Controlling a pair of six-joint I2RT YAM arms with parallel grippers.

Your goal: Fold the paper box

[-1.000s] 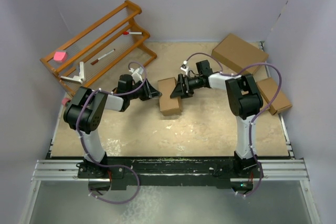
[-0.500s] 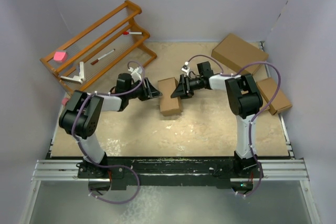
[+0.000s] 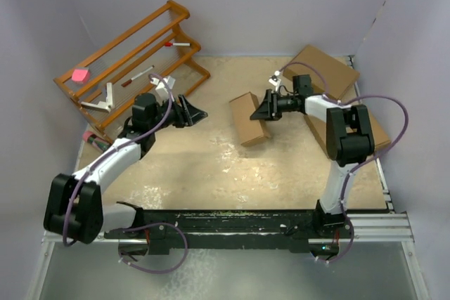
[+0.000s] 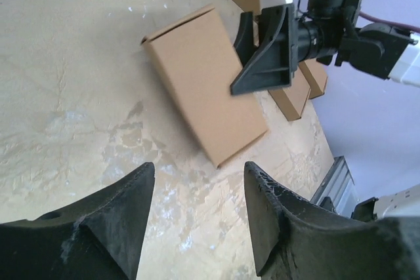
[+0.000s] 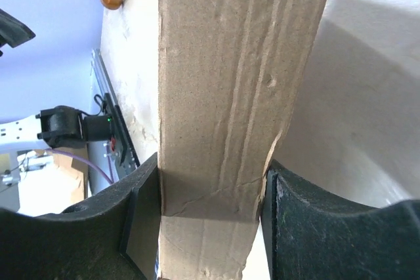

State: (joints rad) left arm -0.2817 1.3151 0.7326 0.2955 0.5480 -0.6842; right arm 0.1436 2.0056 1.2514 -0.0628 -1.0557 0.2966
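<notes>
Tan table under everything. Wooden rack at far-left corner. Larger brown box at far right, flat brown box nearer on the right edge, partly hidden by right arm. Paper box folded up, closed, held askew just above table just right of centre. Right gripper clamped on its right edge, both fingers pressed against cardboard sides. Left gripper left of centre, well apart from paper box, fingers spread, nothing between. Pink block and red-and-white pen on rack
</notes>
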